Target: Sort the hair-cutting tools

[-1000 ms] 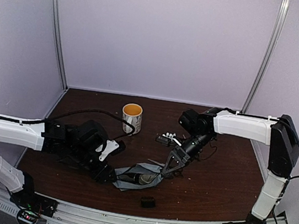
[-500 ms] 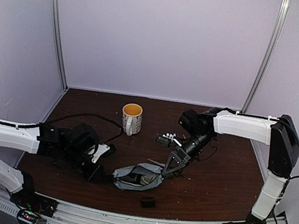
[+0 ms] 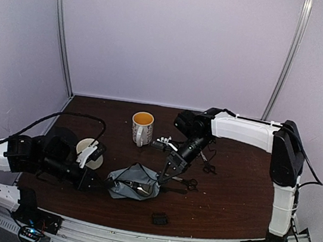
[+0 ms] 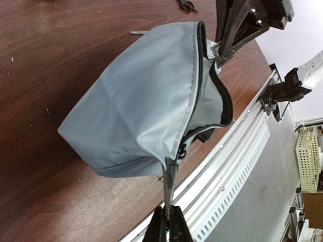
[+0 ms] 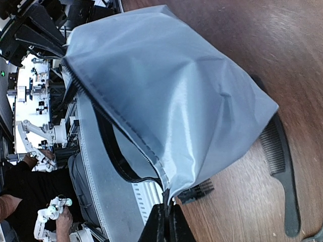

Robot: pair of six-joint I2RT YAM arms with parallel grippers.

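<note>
**A:** Pouch first, where is it?
**B:** The grey fabric zip pouch is strung out between both arms over the dark brown wooden worktop. Its black zip gapes open on the near side.

**A:** End effectors?
**B:** The left end effector is pinched tight on the pouch's left tip, fingers together with only fabric between them. The right end effector does the same, clamped flat on the pouch's opposite corner by the zip end. Neither has hold of anything else.

**A:** Tools?
**B:** The long thin black comb lies flat on the worktop just beside the pouch's right end, one end meeting the pouch's corner. The small black clipper guard sits on the pouch's near side, apart from it. One pair of small black-handled steel scissors lies flat just right of the pouch, past the right end effector. There's also a small dark shape farther right of the pouch and beyond it. It's another pair of scissors.

**A:** Inside the pouch?
**B:** A silver and black hair clipper.

**A:** Other stuff?
**B:** A cream mug stands upright beyond the pouch, well apart. A round cream object is left of the pouch, right behind the left arm.
</note>
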